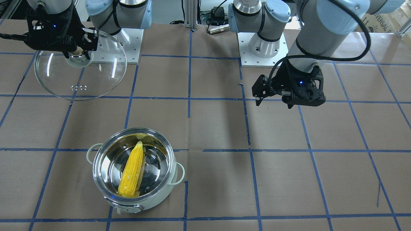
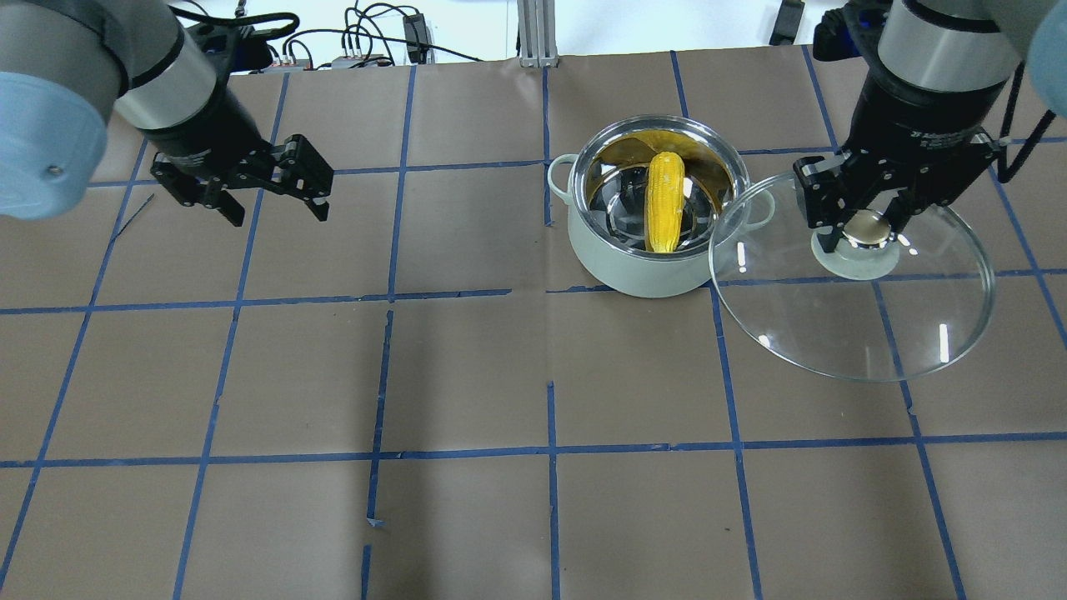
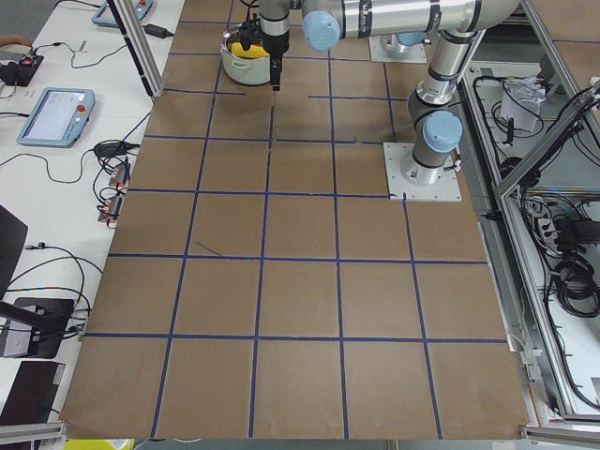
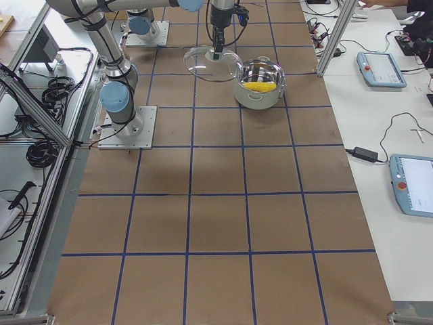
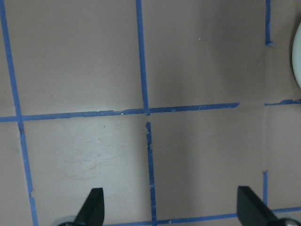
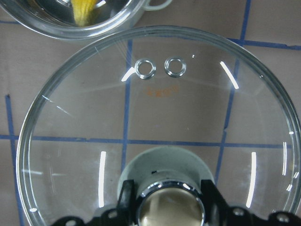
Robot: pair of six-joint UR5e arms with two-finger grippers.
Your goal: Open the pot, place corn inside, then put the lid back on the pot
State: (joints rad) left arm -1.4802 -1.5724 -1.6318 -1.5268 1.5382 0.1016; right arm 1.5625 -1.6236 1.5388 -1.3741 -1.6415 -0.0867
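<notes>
The pale mint pot (image 2: 617, 262) stands open on the table with the yellow corn (image 2: 664, 212) lying inside it; both also show in the front view, the pot (image 1: 160, 192) and the corn (image 1: 131, 170). My right gripper (image 2: 864, 235) is shut on the knob of the clear glass lid (image 2: 859, 325) and holds it in the air beside the pot; the lid's edge overlaps the pot's rim in the overhead view. The lid (image 6: 155, 113) fills the right wrist view, and it shows in the front view (image 1: 96, 83) under the gripper (image 1: 78, 55). My left gripper (image 2: 275, 196) is open and empty, far from the pot.
Brown paper with a grid of blue tape (image 2: 550, 450) covers the table. The two arm bases (image 1: 263, 48) stand at the robot's side. Tablets and cables (image 4: 380, 68) lie on the white side benches. The pot's edge (image 5: 297, 56) just shows in the left wrist view.
</notes>
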